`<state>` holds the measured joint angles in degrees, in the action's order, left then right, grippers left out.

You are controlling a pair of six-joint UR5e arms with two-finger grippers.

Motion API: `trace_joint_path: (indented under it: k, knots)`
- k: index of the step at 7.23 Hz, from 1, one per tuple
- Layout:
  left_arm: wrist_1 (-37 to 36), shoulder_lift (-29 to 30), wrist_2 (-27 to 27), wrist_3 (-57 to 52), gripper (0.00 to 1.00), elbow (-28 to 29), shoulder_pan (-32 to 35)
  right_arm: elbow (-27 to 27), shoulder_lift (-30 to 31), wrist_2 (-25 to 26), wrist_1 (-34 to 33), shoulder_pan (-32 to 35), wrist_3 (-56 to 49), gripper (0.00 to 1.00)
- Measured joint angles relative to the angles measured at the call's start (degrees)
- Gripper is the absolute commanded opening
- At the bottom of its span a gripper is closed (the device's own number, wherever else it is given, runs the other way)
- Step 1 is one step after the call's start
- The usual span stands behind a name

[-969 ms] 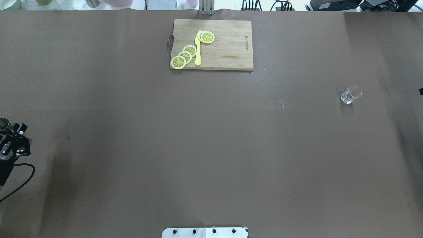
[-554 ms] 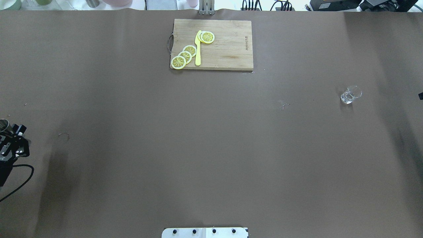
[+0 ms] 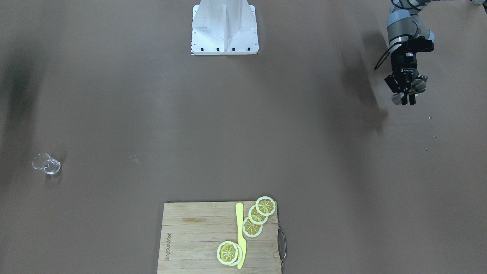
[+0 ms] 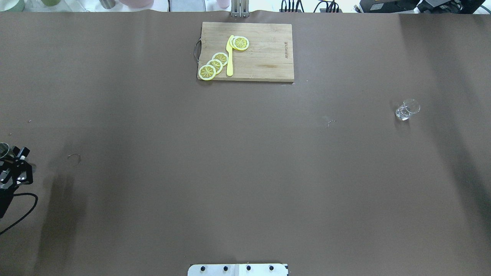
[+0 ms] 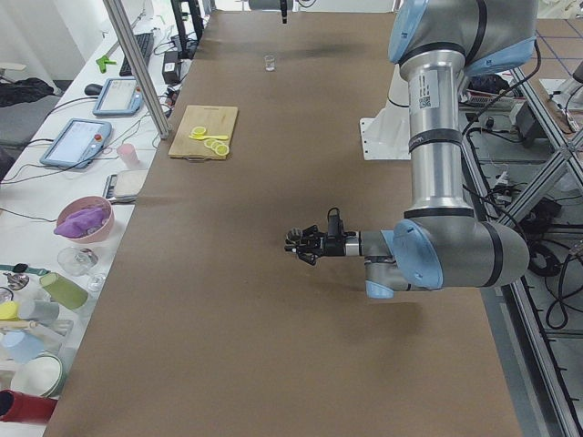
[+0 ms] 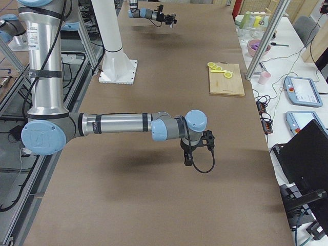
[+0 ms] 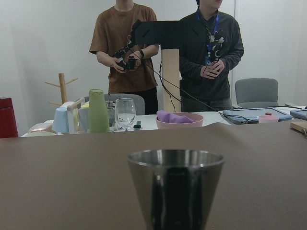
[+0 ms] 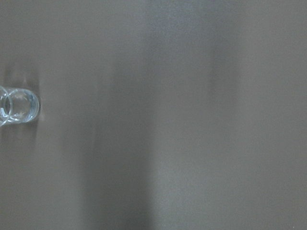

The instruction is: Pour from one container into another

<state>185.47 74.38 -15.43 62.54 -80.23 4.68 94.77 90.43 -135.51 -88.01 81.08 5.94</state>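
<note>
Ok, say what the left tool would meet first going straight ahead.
Way looks free: left tool, holding the steel jigger, points across bare table; beyond its edge, perhaps the pink bowl.

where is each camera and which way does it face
Front-facing: across the table, facing the base; left gripper holds jigger.
Overhead: behind the base, looking down; left gripper at left edge.
Exterior left: table end, left arm nearest.
Exterior right: opposite end, right arm nearest.
Left wrist: level, past the jigger toward two operators.
Right wrist: straight down; robot itself unseen.
Overhead and right wrist share the glass cup.
</note>
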Motion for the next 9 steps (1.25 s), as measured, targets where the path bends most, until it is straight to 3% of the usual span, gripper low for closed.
trace_joint_path:
  k: [2,4,5,7,8,9]
  knots:
    - [0.1,0.2,0.8,0.1,0.47,0.5,-0.4,3.6,1.3,2.4,-6.1,1.2,-1.0,1.00]
    - [0.0,0.3,1.2,0.1,0.54,0.8,-0.6,4.3,2.5,5.2,-7.5,1.9,-1.8,1.00]
    - [0.0,0.3,1.3,0.1,0.68,0.9,-0.6,4.1,3.0,5.8,-7.6,2.3,-1.9,1.00]
    - [0.0,0.3,1.3,0.1,0.81,0.9,-0.6,3.5,3.7,6.0,-7.6,3.0,-1.9,1.00]
    - [0.0,0.3,1.3,0.1,0.96,0.9,-0.6,3.6,3.5,5.9,-7.6,3.2,-1.9,1.00]
    - [0.0,0.3,1.3,0.1,0.97,0.8,-0.6,3.6,3.4,5.7,-7.5,3.3,-1.8,1.00]
